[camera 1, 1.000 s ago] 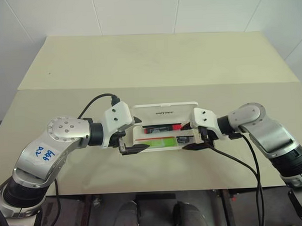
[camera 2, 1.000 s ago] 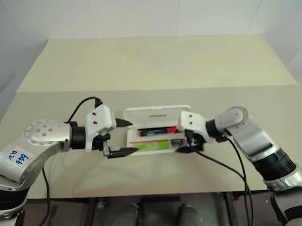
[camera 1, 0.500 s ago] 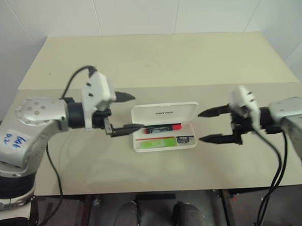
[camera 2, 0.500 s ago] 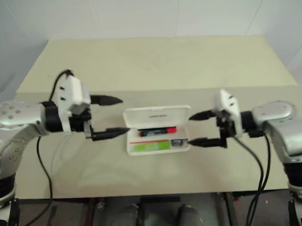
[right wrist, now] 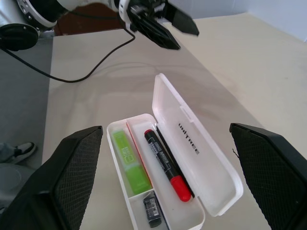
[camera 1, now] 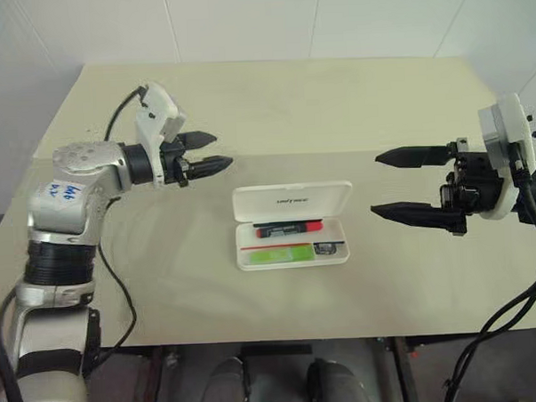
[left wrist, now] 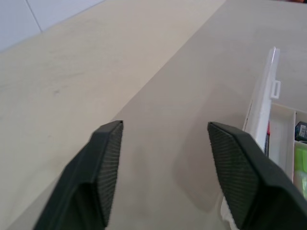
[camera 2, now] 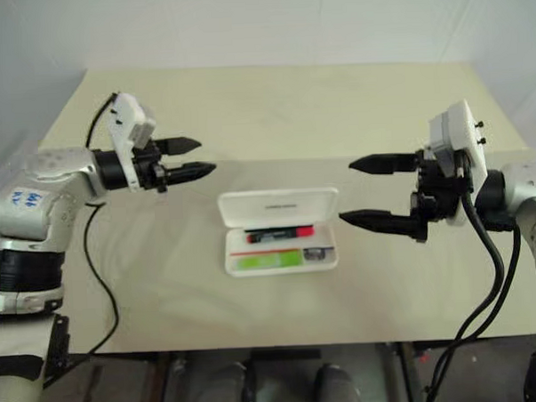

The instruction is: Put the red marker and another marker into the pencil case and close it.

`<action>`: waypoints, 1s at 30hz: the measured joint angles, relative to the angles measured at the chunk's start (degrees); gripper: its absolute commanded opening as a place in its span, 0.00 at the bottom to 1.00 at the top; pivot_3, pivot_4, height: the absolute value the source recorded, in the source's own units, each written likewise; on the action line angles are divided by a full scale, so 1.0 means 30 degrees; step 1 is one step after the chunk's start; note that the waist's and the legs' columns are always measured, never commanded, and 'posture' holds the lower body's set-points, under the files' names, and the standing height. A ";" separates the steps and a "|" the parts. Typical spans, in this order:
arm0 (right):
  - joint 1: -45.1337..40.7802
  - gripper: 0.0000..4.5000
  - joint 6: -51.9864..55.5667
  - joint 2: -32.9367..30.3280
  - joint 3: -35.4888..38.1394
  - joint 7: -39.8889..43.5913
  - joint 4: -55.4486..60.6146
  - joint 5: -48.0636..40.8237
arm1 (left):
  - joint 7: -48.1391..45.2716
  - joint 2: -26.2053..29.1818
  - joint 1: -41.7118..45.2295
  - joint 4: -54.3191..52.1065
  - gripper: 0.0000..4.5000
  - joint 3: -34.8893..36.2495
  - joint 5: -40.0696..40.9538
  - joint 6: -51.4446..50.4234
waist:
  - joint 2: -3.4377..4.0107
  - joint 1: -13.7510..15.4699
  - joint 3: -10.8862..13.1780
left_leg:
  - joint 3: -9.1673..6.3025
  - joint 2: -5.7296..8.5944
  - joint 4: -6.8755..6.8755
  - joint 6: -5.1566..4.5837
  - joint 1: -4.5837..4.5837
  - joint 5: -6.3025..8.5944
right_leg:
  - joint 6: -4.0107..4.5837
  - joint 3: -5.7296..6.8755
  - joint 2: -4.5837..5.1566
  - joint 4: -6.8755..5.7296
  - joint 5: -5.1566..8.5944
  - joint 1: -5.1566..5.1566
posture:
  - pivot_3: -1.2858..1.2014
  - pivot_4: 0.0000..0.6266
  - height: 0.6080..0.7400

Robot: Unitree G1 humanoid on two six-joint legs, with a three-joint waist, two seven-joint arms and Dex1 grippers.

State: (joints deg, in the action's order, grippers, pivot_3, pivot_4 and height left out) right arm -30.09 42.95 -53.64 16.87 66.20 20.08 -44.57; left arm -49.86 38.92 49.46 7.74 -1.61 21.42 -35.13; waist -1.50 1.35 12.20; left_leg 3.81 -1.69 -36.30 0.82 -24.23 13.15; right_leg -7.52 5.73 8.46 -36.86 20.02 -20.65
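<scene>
**A:** Both arms have pulled away from the pencil case [camera 1: 293, 225] since a second ago; back then the grippers sat at its two ends, now they hang off to either side, well clear of it.

**B:** And their fingers?

**A:** The left gripper [camera 1: 211, 153] has its two fingers apart with nothing between them, though the gap looks narrower than it was half a second ago. The right gripper [camera 1: 410, 184] stands wide apart, empty too, pointing in toward the case.

**B:** Where are the markers?

**A:** Inside already. The red marker [right wrist: 166, 165] lies in the tray's far row next to the lid, and the lime-green highlighter [right wrist: 128, 160] lies in the near row. A small dark object [right wrist: 152, 208] sits at the tray's right end. The case rests on the table [camera 1: 273, 112] with its lid raised.

**B:** So loading is done?

**A:** I'd say so. What's left is closing. Next, one gripper needs to get behind the lid's free edge and tip it forward over the tray, then press down until it seats; the other may have to steady the case so it doesn't slide.
</scene>
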 measured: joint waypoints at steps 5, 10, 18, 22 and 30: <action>-0.0241 1.00 0.0237 -0.0282 -0.0115 -0.0595 0.0637 -0.0382 | 0.0179 -0.2045 -0.0088 0.2617 0.12 -0.0457 -0.0814 0.1520 | -0.0002 0.0014 0.0001 | 0.0004 0.0003 -0.0016 -0.0001 -0.0003 0.0000 | 0.0000 0.0002 0.0001 -0.0003 0.0000 0.0002 | 0.52 0.24 1.00; -0.0238 1.00 0.0255 -0.0513 -0.0150 -0.0843 0.0695 -0.0385 | 0.0462 -0.2579 -0.0107 0.4462 0.00 -0.0510 -0.1650 0.2584 | -0.0010 -0.0009 0.0006 | 0.0003 0.0001 -0.0011 -0.0001 -0.0004 0.0000 | 0.0000 0.0003 0.0001 -0.0004 0.0000 -0.0002 | 0.52 0.24 1.00; -0.0095 1.00 0.0228 -0.0720 -0.0232 -0.0948 0.0714 -0.0331 | -0.1178 -0.2264 -0.1488 0.2405 0.00 -0.0771 -0.1689 0.2607 | -0.0011 0.0005 0.0006 | -0.0001 -0.0002 -0.0020 -0.0001 -0.0007 0.0000 | 0.0000 0.0004 0.0001 -0.0007 0.0000 0.0004 | 0.52 0.24 1.00; -0.0081 1.00 0.0204 -0.0725 -0.0243 -0.1014 0.0710 -0.0211 | -0.1556 -0.2150 -0.2585 0.0521 0.00 -0.1004 -0.1650 0.2235 | -0.0010 0.0005 0.0006 | -0.0002 -0.0003 -0.0020 -0.0001 -0.0005 0.0000 | 0.0001 0.0002 0.0002 -0.0005 0.0000 0.0006 | 0.52 0.24 1.00; 0.0200 1.00 0.0186 -0.0784 -0.0316 -0.1126 0.0695 -0.0046 | -0.2305 -0.0666 -0.5812 -0.5211 0.00 -0.2826 -0.1810 0.0522 | -0.0008 -0.0003 0.0005 | -0.0004 -0.0009 -0.0007 -0.0001 0.0009 0.0000 | 0.0001 -0.0004 0.0002 -0.0004 0.0000 0.0011 | 0.52 0.24 1.00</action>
State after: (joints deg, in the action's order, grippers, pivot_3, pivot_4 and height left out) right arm -29.49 43.51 -55.99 15.93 62.82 22.17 -44.70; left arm -56.78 36.92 32.03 -7.89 -10.09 15.98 -33.56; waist -1.52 1.34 12.22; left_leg 3.79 -1.72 -36.32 0.81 -24.20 13.15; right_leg -7.52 5.72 8.46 -36.87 20.02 -20.62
